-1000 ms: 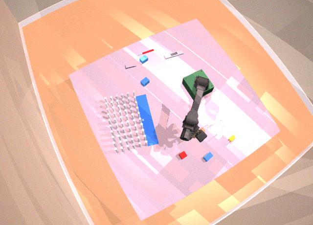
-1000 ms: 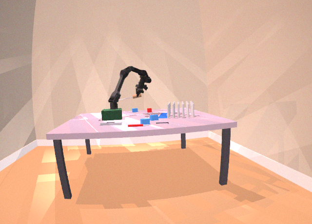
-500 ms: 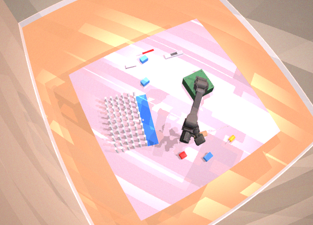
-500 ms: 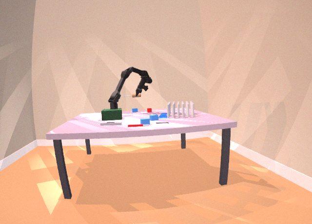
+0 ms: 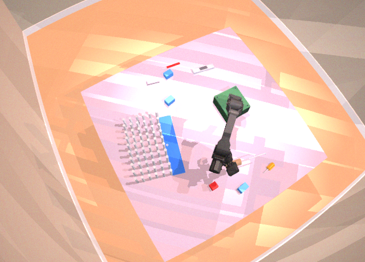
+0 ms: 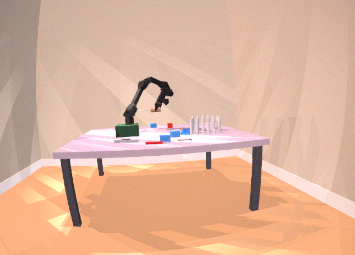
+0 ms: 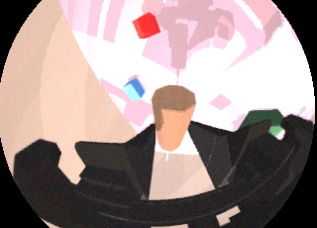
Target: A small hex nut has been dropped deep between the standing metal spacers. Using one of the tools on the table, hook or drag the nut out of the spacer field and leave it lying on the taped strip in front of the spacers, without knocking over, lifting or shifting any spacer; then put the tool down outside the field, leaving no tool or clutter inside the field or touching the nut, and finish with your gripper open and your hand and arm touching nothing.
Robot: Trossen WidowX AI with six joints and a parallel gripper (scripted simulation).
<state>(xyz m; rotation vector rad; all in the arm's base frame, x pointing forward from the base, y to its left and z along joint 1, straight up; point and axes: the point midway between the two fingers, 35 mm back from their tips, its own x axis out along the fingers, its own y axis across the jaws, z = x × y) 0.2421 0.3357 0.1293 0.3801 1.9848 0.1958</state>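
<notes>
My gripper (image 5: 233,163) (image 6: 156,108) (image 7: 170,125) is shut on the wooden handle (image 5: 237,162) (image 6: 153,110) (image 7: 175,121) of a tool, held well above the table. Its thin pale rod (image 5: 256,156) (image 6: 143,111) extends away from the spacers, toward the arm's base side in the exterior view. The nut, a tiny pale ring (image 5: 167,144), lies on the blue taped strip (image 5: 177,162) (image 6: 185,131) near its spacer-side edge. The pale spacers (image 5: 151,147) (image 6: 203,125) appear upright in rows. The rod's far tip is hard to make out.
A green base block (image 5: 221,101) (image 6: 127,130) carries the arm. Blue blocks (image 5: 169,100) (image 5: 168,74) (image 5: 243,187), a red block (image 5: 213,185) (image 7: 147,26), a red-handled tool (image 5: 173,65), an L-shaped key (image 5: 153,82), a white tool (image 5: 195,69) and an orange-handled tool (image 5: 270,166) lie outside the field.
</notes>
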